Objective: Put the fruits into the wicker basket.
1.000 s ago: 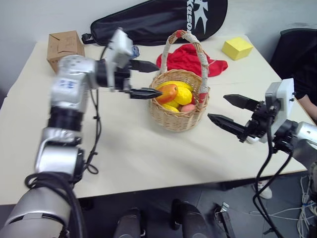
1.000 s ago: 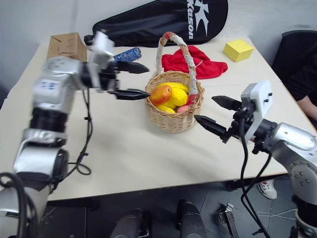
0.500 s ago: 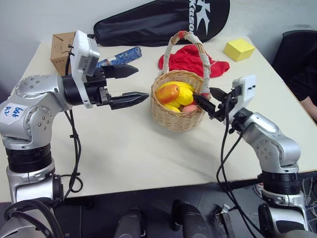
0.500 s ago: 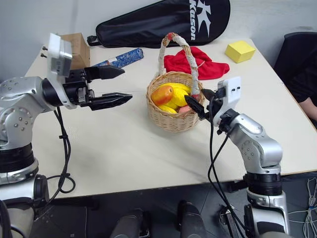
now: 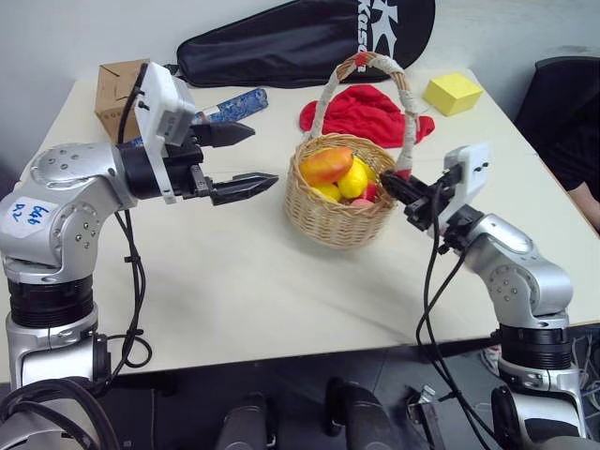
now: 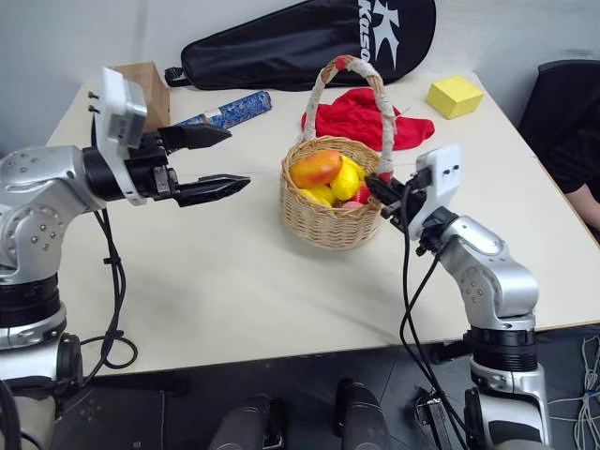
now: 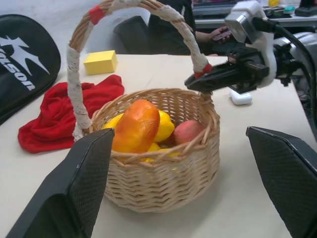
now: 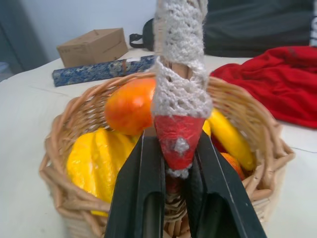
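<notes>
Right pincer (image 5: 392, 187) clamped on basket handle (image 8: 178, 124)

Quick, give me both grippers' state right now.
Left gripper: open, holding nothing.
Right gripper: shut on the basket handle at its red-wrapped base.

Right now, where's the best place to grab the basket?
Probably the foot of the handle, where it joins the rim. The right gripper is already shut there, coming from the basket's right. The handle is thin enough to pinch; the round body looks too wide.
</notes>
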Tool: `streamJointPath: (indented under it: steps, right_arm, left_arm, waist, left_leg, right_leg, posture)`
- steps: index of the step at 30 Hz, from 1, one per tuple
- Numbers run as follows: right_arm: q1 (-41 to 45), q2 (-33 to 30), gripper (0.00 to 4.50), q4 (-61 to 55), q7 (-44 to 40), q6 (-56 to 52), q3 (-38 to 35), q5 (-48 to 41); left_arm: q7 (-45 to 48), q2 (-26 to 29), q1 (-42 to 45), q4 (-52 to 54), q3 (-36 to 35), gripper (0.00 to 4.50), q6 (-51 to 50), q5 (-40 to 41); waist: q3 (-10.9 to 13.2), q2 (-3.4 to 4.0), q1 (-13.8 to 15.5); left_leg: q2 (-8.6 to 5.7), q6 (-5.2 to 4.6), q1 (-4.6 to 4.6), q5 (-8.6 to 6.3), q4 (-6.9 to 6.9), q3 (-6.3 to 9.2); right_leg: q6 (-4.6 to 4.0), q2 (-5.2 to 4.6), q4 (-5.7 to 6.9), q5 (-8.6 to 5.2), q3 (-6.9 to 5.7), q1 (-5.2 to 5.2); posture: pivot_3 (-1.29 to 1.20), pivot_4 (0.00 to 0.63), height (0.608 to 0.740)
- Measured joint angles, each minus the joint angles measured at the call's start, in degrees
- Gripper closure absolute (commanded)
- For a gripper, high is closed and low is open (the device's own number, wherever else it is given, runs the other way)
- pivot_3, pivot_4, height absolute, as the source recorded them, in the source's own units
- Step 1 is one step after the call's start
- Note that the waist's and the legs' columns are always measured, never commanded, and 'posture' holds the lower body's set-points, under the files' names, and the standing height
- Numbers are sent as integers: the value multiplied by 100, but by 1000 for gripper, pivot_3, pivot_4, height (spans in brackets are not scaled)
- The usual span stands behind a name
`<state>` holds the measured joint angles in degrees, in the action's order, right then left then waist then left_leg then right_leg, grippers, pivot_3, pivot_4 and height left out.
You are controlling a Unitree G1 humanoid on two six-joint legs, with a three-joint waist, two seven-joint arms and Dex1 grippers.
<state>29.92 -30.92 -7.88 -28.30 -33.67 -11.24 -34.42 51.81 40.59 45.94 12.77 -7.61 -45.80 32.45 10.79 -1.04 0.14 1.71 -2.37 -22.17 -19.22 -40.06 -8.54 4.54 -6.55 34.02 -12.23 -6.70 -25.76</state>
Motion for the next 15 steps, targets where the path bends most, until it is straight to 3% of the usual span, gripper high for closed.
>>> streamJointPath:
  steps: [7, 11, 15]
  right_arm:
    - [3, -1161, 4327, 980, 37, 516, -1101, 584]
    - [2, -1308, 4327, 1713, 45, 856, -1404, 849]
    - [4, -1065, 4327, 2194, 93, 1174, -1382, 1009]
  left_arm:
    - [100, -62, 3, -14, 199, 0, 257, 14]
    - [226, -135, 0, -13, 214, 0, 282, 138]
    - [303, -154, 0, -16, 246, 0, 343, 163]
  waist:
    - [0, 1, -20]
    - [0, 2, -88]
    - [1, 4, -153]
  left_leg:
    - [6, 4, 3, 1, 4, -3]
    - [13, 10, 13, 5, 9, -15]
    - [14, 14, 14, 7, 10, -15]
  right_leg:
    - [0, 7, -6, 0, 1, 1]
    - [-1, 17, -3, 0, 11, 1]
    - [-1, 17, -1, -1, 14, 1]
  posture:
    - [0, 150, 740]
    - [0, 150, 740]
    - [0, 150, 740]
